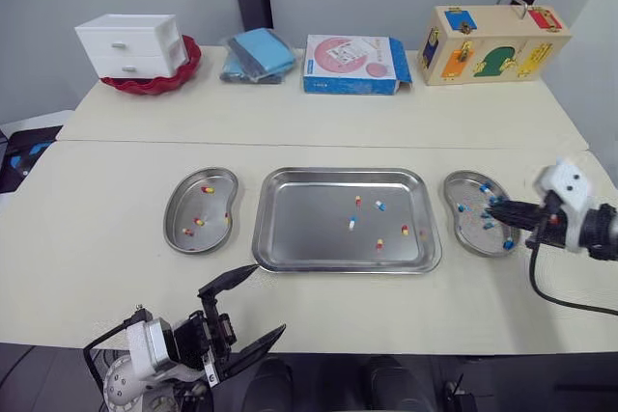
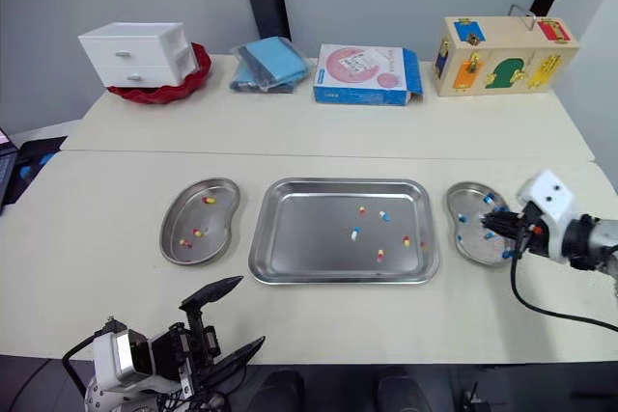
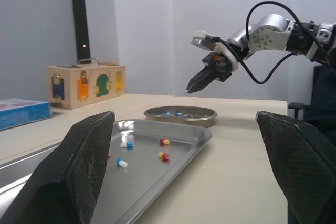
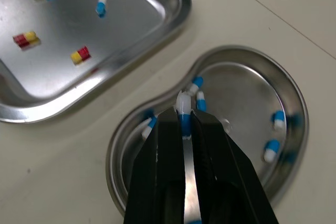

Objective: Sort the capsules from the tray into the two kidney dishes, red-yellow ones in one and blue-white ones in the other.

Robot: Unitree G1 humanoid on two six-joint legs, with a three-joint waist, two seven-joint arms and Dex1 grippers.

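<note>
The steel tray point(image 1: 290, 180) lies in the middle with three red-yellow capsules point(image 1: 379, 244) and two blue-white capsules point(image 1: 380, 206) in it. The left kidney dish point(image 1: 214, 205) holds three red-yellow capsules. Several blue-white capsules lie in the right kidney dish point(image 1: 467, 190). My right gripper point(image 1: 494, 207) hangs just above that right dish, shut on a blue-white capsule point(image 4: 182, 103) whose white end pokes out past the fingertips. My left gripper point(image 1: 263, 304) is open and holds nothing, low at the table's front edge, ahead of the tray's front left corner.
Along the far side of the table stand a white drawer unit point(image 1: 132, 44) on a red bowl, a blue cloth pack point(image 1: 257, 54), a blue and pink box point(image 1: 353, 64) and a wooden lock box point(image 1: 491, 42). A black cable point(image 1: 541, 287) droops from my right wrist over the table's right front.
</note>
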